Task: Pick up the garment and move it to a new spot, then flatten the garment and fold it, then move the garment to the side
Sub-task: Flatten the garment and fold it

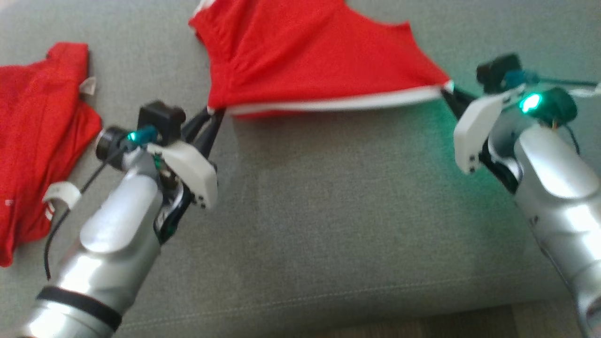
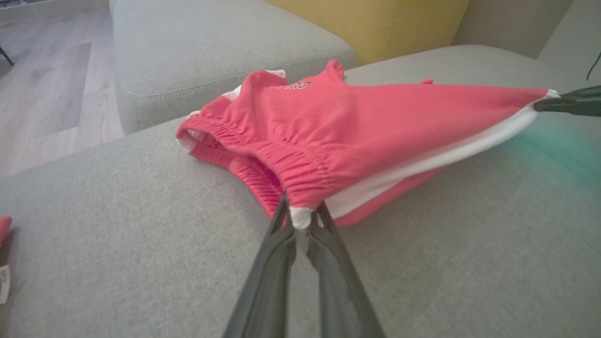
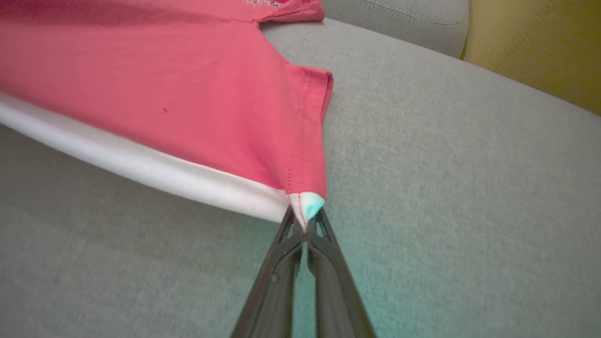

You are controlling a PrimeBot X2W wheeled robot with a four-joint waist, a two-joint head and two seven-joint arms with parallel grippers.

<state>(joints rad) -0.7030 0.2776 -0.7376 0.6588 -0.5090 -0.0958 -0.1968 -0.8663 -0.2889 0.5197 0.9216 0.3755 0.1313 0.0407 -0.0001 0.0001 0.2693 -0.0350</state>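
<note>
garment: a red garment (image 1: 300, 61) with a white stripe along its near edge and a gathered elastic band at its left end. it is spread across the far middle of the grey cushion (image 1: 328, 211).
near edge: the white stripe is pulled taut in a nearly straight line from left to right between the two grippers. it looks slightly raised off the cushion, while the far part of the cloth rests on it.
left gripper (image 1: 217, 111): clenched on the garment's near left corner, where the elastic band meets the stripe. the left wrist view shows a white tip of cloth pinched between the two dark fingers.
right gripper (image 1: 446, 89): clenched on the near right corner. in the right wrist view the end of the stripe sits between the closed fingertips.
green light: it glows on the right wrist and tints the cushion beside that corner.
second red garment (image 1: 37, 131): it lies crumpled at the far left of the cushion with a white label showing, apart from the held one.
surroundings: a yellow cushion (image 2: 375, 23) stands beyond the grey one, and wood floor (image 2: 42, 84) lies to the left.
</note>
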